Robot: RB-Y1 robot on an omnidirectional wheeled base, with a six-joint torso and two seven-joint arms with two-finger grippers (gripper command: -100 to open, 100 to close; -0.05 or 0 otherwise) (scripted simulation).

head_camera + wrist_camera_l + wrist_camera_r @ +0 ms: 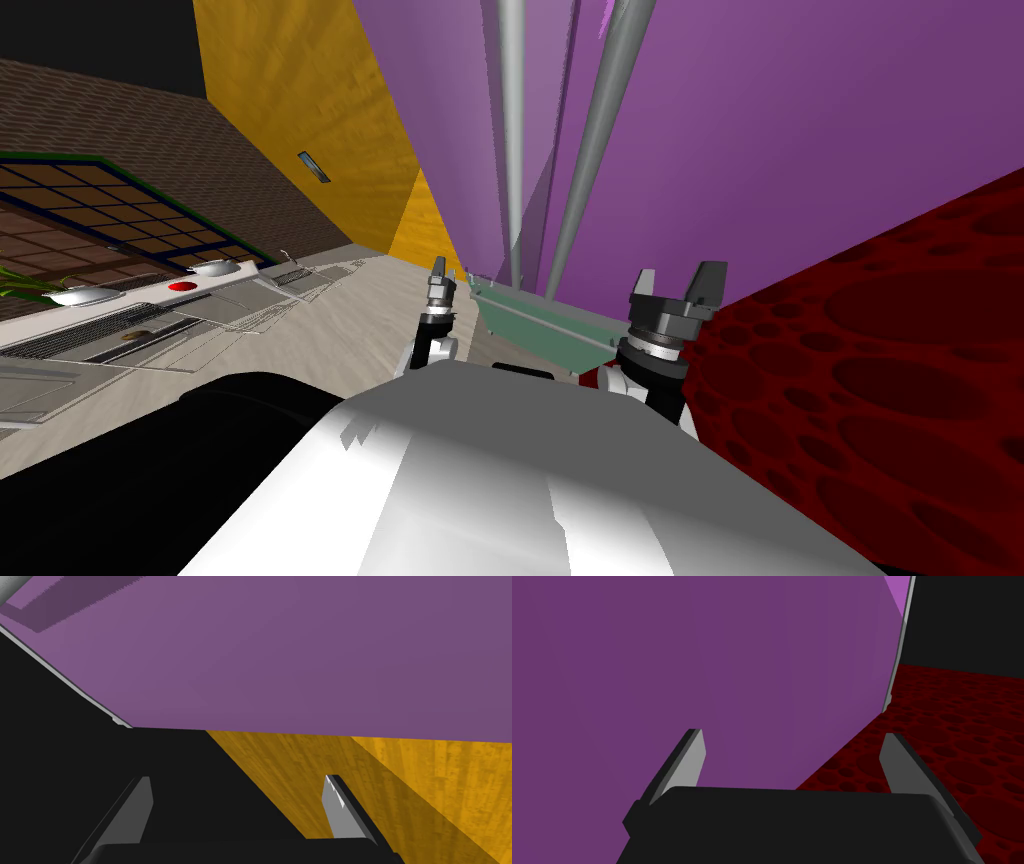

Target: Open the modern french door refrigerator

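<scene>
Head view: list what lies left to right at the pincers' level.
Counter → left pincer → green tray → right pincer → dark red spotted surface.

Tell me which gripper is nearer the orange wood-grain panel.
Left. The left gripper sits open by the orange panel, at the edge of the purple refrigerator; the right gripper sits open farther over, beside the dark red spotted surface.

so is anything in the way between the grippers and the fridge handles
Nothing visible. The left gripper and right gripper are open and empty near the purple fridge front, and the two grey handles run up it between them. A green panel sits low between the grippers, beneath the handles.
</scene>
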